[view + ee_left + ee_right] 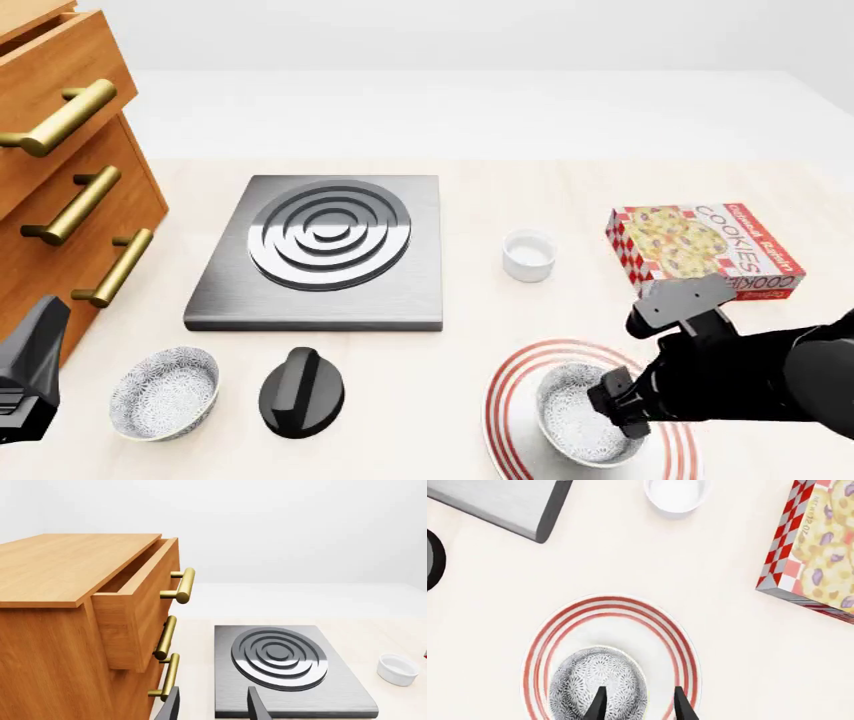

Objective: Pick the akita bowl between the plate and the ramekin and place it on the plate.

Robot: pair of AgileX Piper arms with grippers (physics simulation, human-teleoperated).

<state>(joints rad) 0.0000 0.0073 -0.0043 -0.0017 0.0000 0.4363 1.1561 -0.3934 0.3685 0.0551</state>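
Akita bowl (583,428) sits on plate (521,400) w/ right gripper (636,702) jaws parted over its rim, not clamping; left jaws also apart; prob. rigid, slick, breakable, so grip rim wall.

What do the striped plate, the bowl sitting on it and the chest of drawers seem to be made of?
The plate looks like glazed ceramic: smooth white with painted red rings. The akita bowl also looks ceramic, with a grey-and-white pattern outside and speckles inside. The chest of drawers looks like varnished wood with visible grain, and its handles like brushed brass. These are renders, so all of this is a guess.
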